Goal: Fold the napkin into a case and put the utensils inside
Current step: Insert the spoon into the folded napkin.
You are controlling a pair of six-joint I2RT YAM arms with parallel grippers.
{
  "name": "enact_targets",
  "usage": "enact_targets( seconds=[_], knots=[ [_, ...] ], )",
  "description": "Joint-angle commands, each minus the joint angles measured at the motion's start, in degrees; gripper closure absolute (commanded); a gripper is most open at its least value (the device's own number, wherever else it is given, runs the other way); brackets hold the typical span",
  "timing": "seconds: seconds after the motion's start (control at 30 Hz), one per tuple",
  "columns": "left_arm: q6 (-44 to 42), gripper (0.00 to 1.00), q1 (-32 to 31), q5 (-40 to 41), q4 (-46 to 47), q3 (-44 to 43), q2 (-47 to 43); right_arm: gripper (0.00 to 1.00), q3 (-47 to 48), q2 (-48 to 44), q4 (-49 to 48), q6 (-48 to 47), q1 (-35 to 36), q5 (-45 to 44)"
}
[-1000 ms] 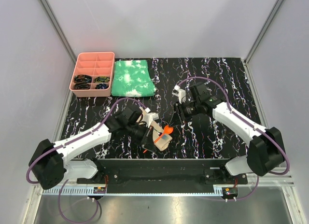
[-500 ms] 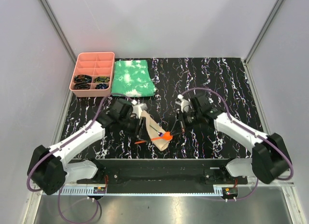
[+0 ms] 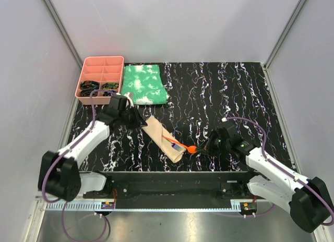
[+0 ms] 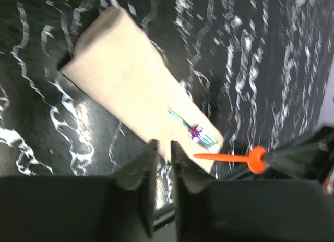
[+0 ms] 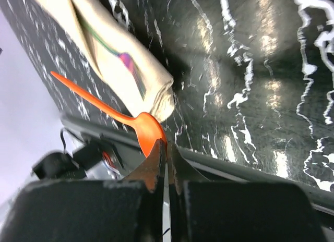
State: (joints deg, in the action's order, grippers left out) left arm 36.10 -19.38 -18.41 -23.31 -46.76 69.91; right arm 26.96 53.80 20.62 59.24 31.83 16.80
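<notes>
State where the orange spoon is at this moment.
In the top view the orange spoon is front centre, head pinched by the right pincer, handle reaching over the near end of the napkin.

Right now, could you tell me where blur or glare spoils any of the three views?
Top external: evenly lit, but the left arm smeared by motion blur, the napkin plain to see. Left wrist: blur smears the white veins of the table. Right wrist: bright glare patches on the table, the right end effector dark and soft, the orange spoon fairly crisp.
</notes>
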Motion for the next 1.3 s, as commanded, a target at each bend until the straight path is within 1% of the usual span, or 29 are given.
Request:
enact_targets(
  seconds=[0.0, 0.07, 0.2, 0.27, 0.37, 0.47, 0.67, 0.77, 0.93, 1.27],
  knots=[
    [2.0, 0.96, 2.8, 1.7, 7.2, -3.1, 7.8, 1.00, 1.2, -1.8, 1.3, 8.1, 1.5, -9.1],
    [2.0, 0.98, 3.4, 1.8, 8.1, -4.2, 11.9, 1.00, 1.2, -1.6, 1.6, 8.8, 1.8, -9.9],
    [3.4, 1.00, 5.0, 2.9, 9.5, -4.6, 16.3, 1.00, 3.8, 3.0, 4.0, 8.1, 2.8, -10.6],
    [4.5, 1.00, 5.3, 2.9, 11.1, -4.0, 16.7, 1.00, 4.9, 4.5, 5.1, 8.2, 3.6, -12.1],
    [5.8, 1.00, 5.2, 3.6, 14.4, -3.0, 16.5, 1.00, 6.4, 6.7, 4.6, 7.8, 4.2, -12.6],
    [7.0, 1.00, 5.2, 3.5, 15.7, -2.5, 17.6, 1.00, 8.0, 8.8, 4.3, 7.3, 4.4, -12.9],
    [7.3, 1.00, 5.2, 3.6, 15.1, -4.0, 21.0, 1.00, 9.1, 11.8, 3.2, 7.4, 4.9, -12.9],
    [7.5, 1.00, 5.2, 4.7, 14.9, -3.7, 21.8, 1.00, 9.7, 13.3, 2.6, 7.4, 5.3, -12.6],
    [7.9, 1.00, 5.2, 4.2, 15.5, -3.3, 23.2, 1.00, 10.1, 15.4, 0.7, 8.0, 6.4, -12.3],
    [8.8, 1.00, 4.0, 5.2, 16.2, -0.7, 23.0, 1.00, 12.9, 19.9, -3.0, 11.9, 9.6, -14.2]
  ],
)
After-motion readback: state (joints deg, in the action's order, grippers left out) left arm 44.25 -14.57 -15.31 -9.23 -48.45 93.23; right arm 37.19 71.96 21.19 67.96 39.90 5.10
